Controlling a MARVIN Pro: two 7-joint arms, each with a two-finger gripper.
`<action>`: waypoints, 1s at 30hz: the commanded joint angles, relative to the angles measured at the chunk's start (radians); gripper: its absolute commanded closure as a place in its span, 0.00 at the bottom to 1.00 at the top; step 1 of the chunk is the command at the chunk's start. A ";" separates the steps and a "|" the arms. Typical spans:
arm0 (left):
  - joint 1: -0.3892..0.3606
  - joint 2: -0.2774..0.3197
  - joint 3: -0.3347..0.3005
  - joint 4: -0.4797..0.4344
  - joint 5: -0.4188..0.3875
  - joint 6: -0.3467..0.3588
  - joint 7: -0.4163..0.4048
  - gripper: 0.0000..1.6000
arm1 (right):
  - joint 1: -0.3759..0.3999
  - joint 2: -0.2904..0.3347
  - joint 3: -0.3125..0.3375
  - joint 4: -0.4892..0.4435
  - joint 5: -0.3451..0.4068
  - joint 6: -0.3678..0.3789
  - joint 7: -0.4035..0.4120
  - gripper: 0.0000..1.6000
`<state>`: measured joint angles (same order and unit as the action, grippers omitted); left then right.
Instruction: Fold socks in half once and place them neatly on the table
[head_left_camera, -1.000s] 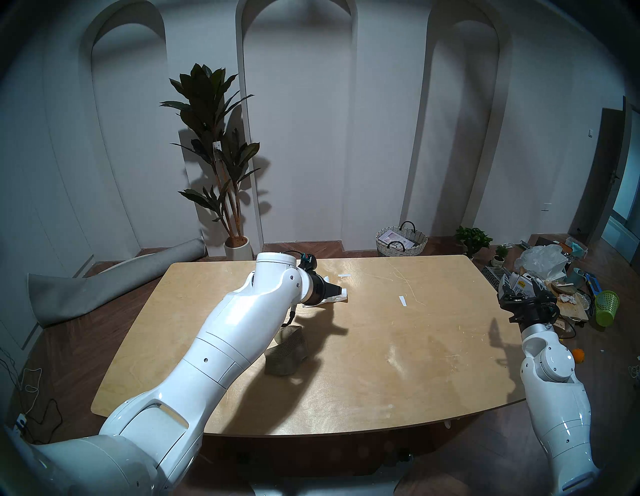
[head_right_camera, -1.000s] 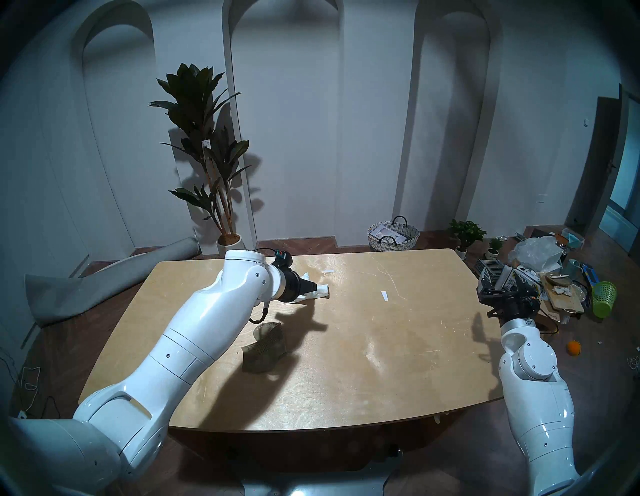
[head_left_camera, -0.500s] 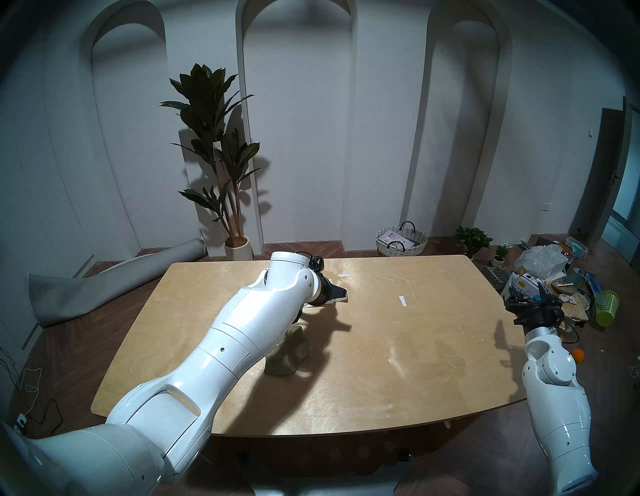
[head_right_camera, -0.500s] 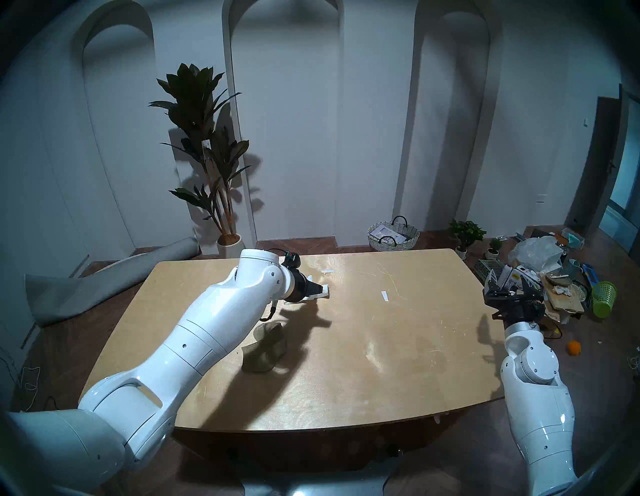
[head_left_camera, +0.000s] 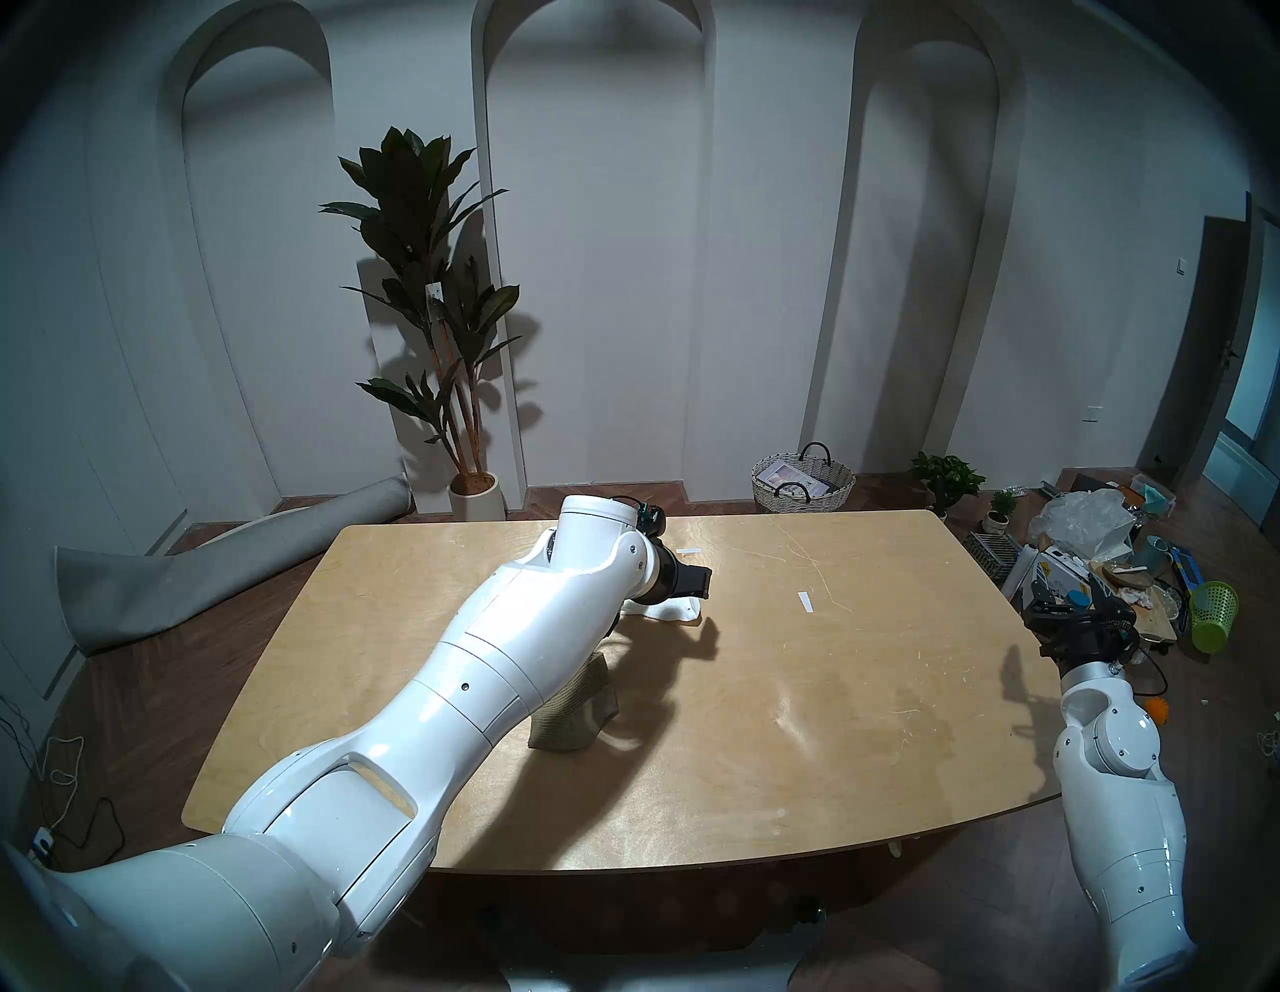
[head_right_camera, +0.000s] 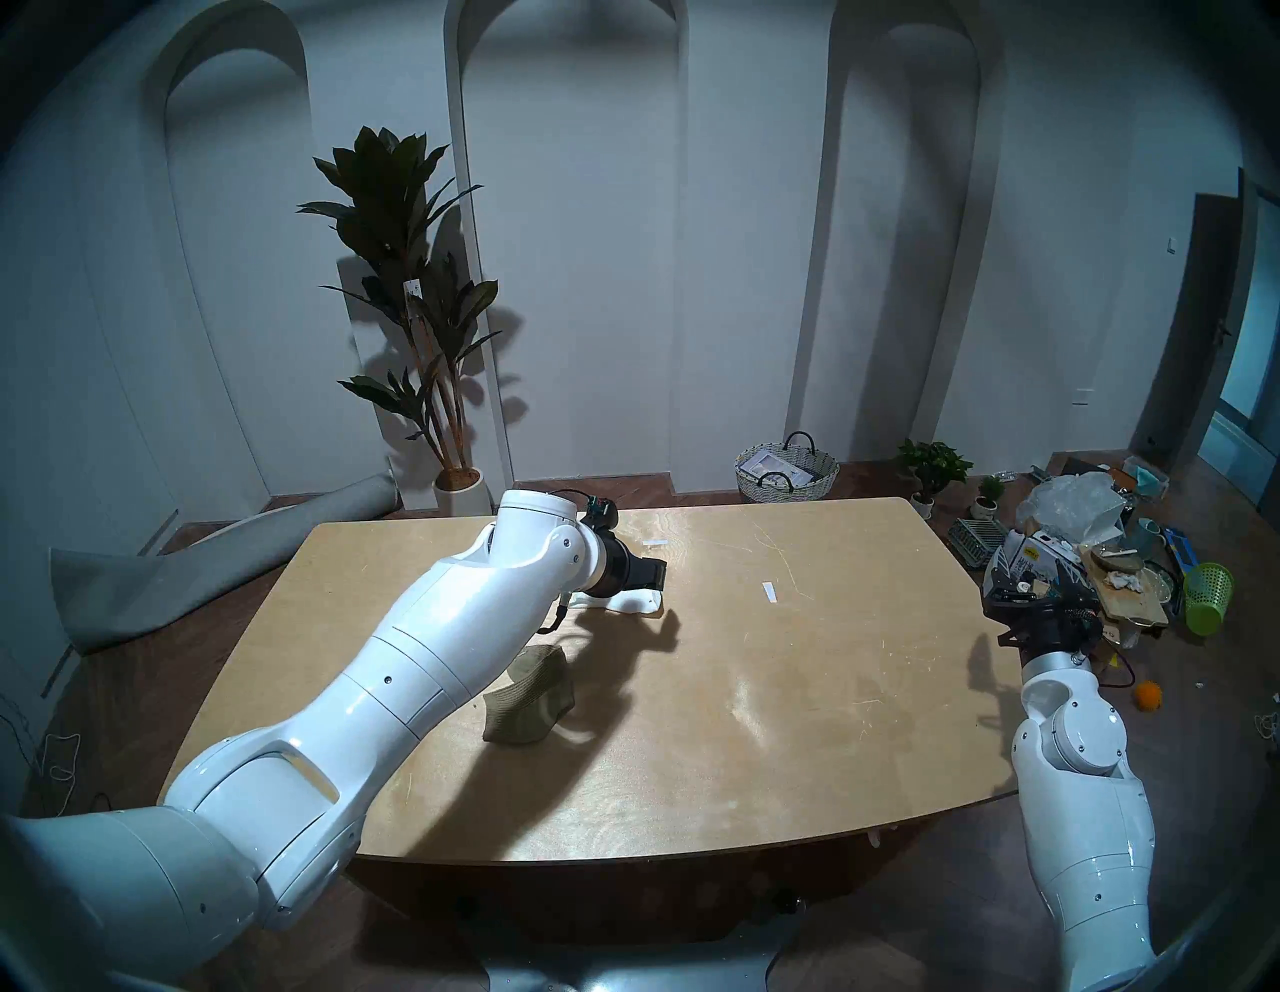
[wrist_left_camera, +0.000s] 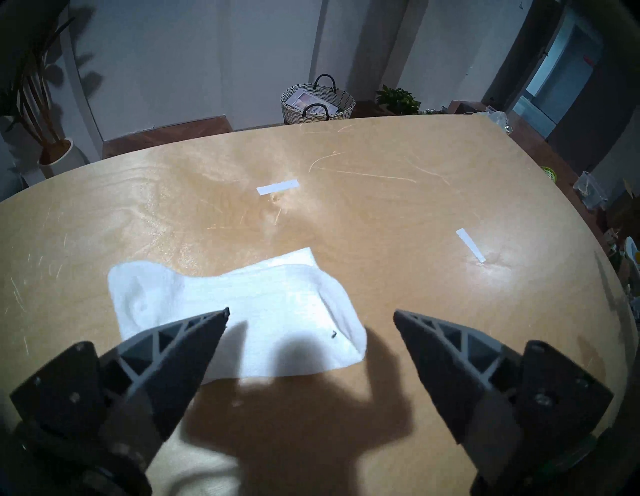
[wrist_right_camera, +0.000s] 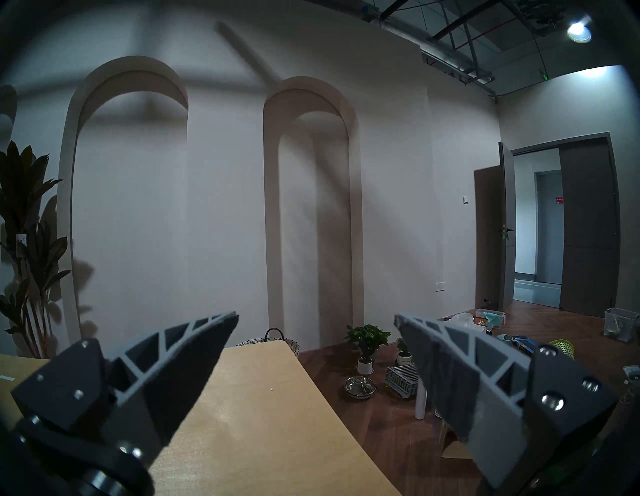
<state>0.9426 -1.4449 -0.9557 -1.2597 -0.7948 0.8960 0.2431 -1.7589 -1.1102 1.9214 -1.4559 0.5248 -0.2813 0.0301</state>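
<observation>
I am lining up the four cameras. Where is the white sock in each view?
Head stereo left: white sock just past the left gripper.
Head stereo right: left of centre.
Left wrist: centre, lying folded.
Right wrist: not in it.
Shared landmark: wicker basket.

Pretty dim, bluish room overall. One ceiling lamp (wrist_right_camera: 579, 30) glares at the top right of the right wrist view. Hard dark arm shadows fall across the table (head_left_camera: 762, 776), plus a soft glare patch on the wood. Heavy fisheye bending and black vignette at every edge; close-up fingers (wrist_left_camera: 180, 350) look slightly soft.
</observation>
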 joint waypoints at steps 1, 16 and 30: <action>-0.003 -0.006 -0.039 -0.113 -0.009 -0.090 -0.023 0.00 | -0.007 0.008 -0.002 -0.024 0.005 -0.010 0.026 0.00; 0.117 0.171 -0.035 -0.317 0.193 -0.314 0.086 0.00 | 0.037 -0.003 -0.176 -0.164 -0.134 -0.074 0.068 0.00; 0.273 0.327 -0.135 -0.428 0.293 -0.474 0.211 0.00 | 0.148 -0.032 -0.339 -0.160 -0.257 -0.037 0.053 0.00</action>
<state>1.1499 -1.2080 -1.0362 -1.6198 -0.5331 0.4944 0.4239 -1.6938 -1.1188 1.6391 -1.6022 0.3156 -0.3347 0.1016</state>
